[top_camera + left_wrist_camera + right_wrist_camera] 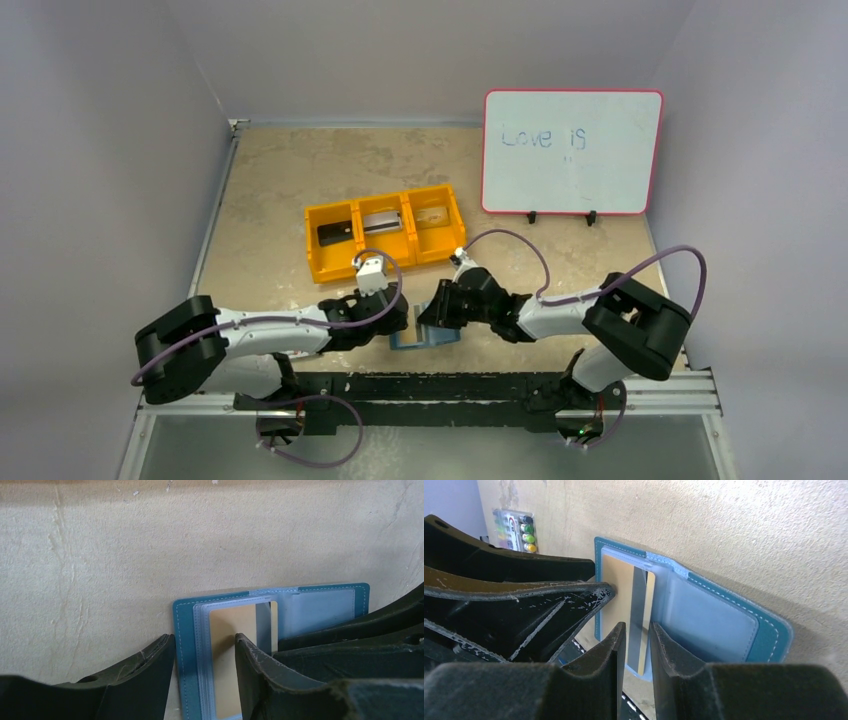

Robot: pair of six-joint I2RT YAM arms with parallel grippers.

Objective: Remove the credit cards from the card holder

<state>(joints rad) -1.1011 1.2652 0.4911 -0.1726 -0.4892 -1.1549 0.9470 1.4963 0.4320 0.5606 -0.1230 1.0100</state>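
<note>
Card holder (pixel 185 630), open on table (pixel 100 555): my left gripper (pixel 204 639) released, astride its edge; my right gripper (pixel 638 627) flanks gold card (pixel 616 580), grasp cannot be told.

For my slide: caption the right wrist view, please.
Right gripper straddling a tan card in the open teal card holder.

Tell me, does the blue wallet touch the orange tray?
Apart. The top view shows tabletop between the card holder and the orange bin, farther back.
</note>
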